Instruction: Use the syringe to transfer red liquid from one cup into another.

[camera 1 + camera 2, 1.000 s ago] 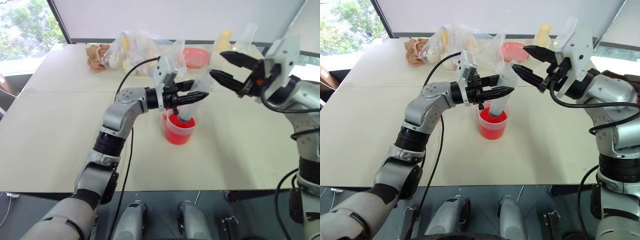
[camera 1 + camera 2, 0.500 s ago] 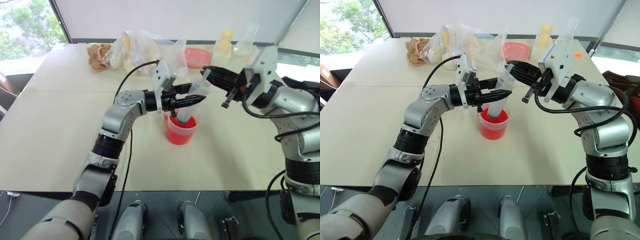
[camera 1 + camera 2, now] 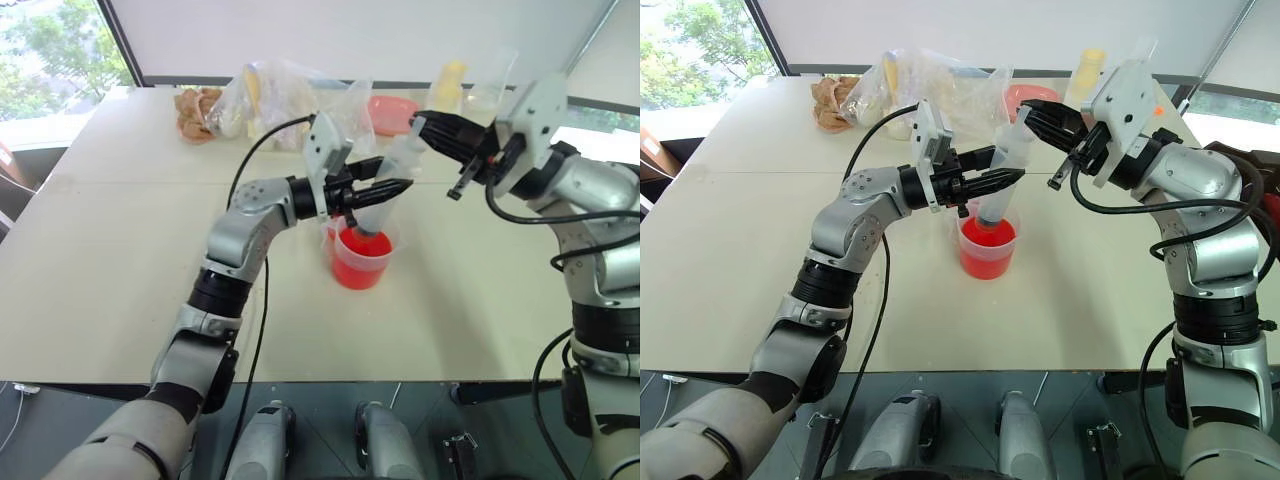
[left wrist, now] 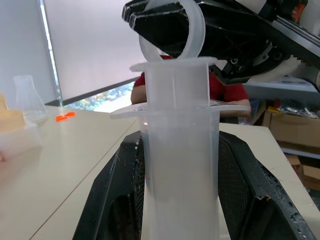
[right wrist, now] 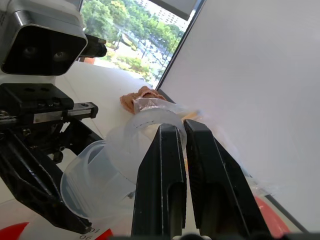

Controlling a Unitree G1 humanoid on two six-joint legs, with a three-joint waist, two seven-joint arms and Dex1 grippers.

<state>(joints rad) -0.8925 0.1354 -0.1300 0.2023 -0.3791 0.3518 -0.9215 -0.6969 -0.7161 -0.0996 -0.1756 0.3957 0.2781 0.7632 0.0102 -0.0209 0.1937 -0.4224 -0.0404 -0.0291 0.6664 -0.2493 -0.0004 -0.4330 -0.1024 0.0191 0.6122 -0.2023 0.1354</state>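
Note:
A clear syringe (image 3: 384,196) stands tilted with its lower end in a clear measuring cup (image 3: 361,262) of red liquid (image 3: 987,240) at the table's middle. My left gripper (image 3: 396,187) is shut on the syringe barrel (image 4: 180,170), one black finger (image 4: 116,200) on each side. My right gripper (image 3: 424,129) is shut on the white plunger ring (image 5: 149,126) at the top, its fingers (image 5: 169,170) pinching the ring's rim. The plunger ring (image 4: 172,32) sits just above the barrel flange. The other cup is hidden or out of view.
At the back of the table lie plastic bags of food (image 3: 270,95), a pink dish (image 3: 392,113), a yellowish bottle (image 3: 447,82) and a glass flask (image 3: 492,82). A person in red (image 4: 222,92) sits beyond the table. The table's front edge (image 3: 330,378) is close to me.
My right gripper, open a second ago beside the syringe top, has come in onto the plunger ring and shut on it. The left gripper has kept its hold on the barrel.

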